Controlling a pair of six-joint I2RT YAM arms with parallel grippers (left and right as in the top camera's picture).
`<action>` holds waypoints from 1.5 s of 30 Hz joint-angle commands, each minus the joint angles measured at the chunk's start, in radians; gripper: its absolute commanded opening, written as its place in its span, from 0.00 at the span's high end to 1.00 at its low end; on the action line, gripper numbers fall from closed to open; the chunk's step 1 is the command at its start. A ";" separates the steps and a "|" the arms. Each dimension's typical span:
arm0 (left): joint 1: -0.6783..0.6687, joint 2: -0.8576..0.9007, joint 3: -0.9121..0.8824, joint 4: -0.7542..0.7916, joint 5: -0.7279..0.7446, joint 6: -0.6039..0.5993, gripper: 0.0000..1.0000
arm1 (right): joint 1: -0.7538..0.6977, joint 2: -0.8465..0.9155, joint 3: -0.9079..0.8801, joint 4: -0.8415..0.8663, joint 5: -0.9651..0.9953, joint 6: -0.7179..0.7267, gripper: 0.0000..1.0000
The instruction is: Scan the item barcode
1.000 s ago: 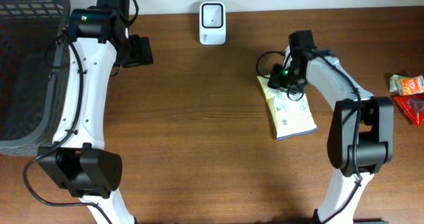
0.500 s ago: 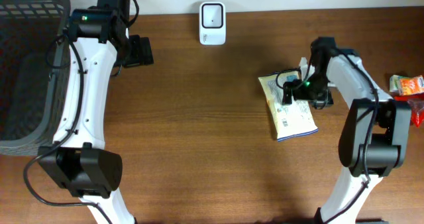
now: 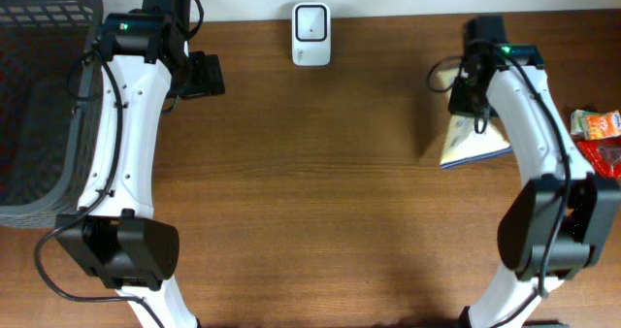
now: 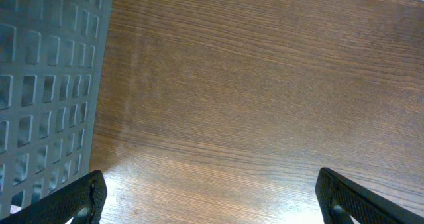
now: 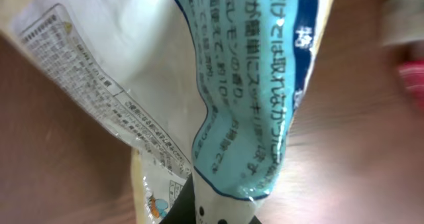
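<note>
The packet [image 3: 473,144], lying flat a moment ago, is now hanging beneath the right pincer [image 3: 465,93], which is pinching it; the scanner [image 3: 311,21] is waiting far to its left. The left pincer [image 4: 212,199] is idling, spread.
</note>
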 commanded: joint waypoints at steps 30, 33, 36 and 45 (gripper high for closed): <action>0.005 -0.008 0.004 0.002 -0.008 -0.010 0.01 | 0.161 0.228 -0.119 0.376 0.094 0.002 0.01; 0.005 -0.008 0.004 0.002 -0.008 -0.010 0.01 | 0.162 0.319 -0.119 0.411 0.080 -0.054 0.01; 0.005 -0.008 0.004 0.002 -0.008 -0.010 0.01 | 0.148 0.341 -0.118 0.404 0.076 -0.038 0.35; 0.005 -0.008 0.004 0.002 -0.008 -0.010 0.01 | 0.122 0.241 0.419 -0.076 -0.580 -0.056 0.96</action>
